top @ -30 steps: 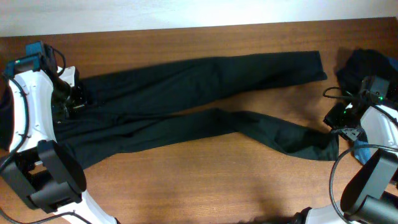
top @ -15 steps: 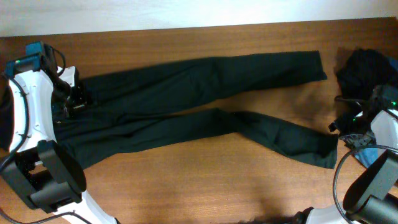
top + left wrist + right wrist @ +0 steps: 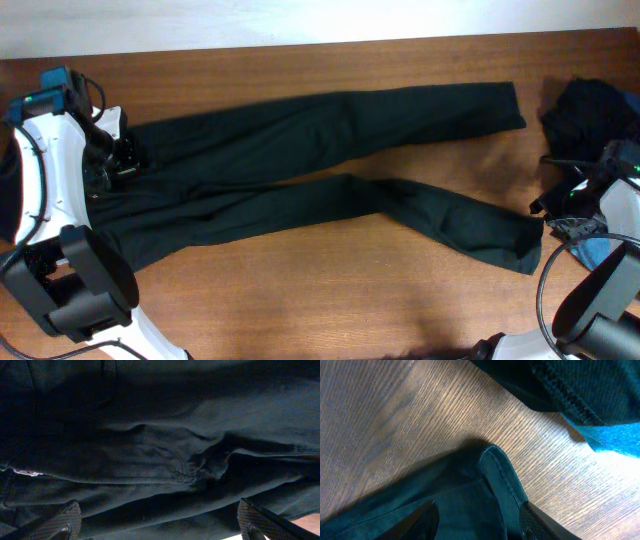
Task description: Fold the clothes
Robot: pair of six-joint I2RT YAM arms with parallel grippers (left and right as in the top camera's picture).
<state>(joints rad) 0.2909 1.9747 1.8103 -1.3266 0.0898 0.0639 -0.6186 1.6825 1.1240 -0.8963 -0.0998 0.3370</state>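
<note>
Overhead: trousers [image 3: 300,150] laid full length across desk [image 3: 300,290], waist at left edge, both legs run toward right edge, spread apart, no fold seen. Dark heap [image 3: 585,110] and blue piece [image 3: 590,248] bunched at right edge.

Left wrist: left tool [image 3: 157,520] held wide open over waist fabric, nothing pinched.

Right wrist: right tool [image 3: 480,522] parted astride near-leg hem [image 3: 502,475], hem not clamped.

Judged: task barely begun; trousers only spread out; every fold, plus heap and blue piece, left to be done.
</note>
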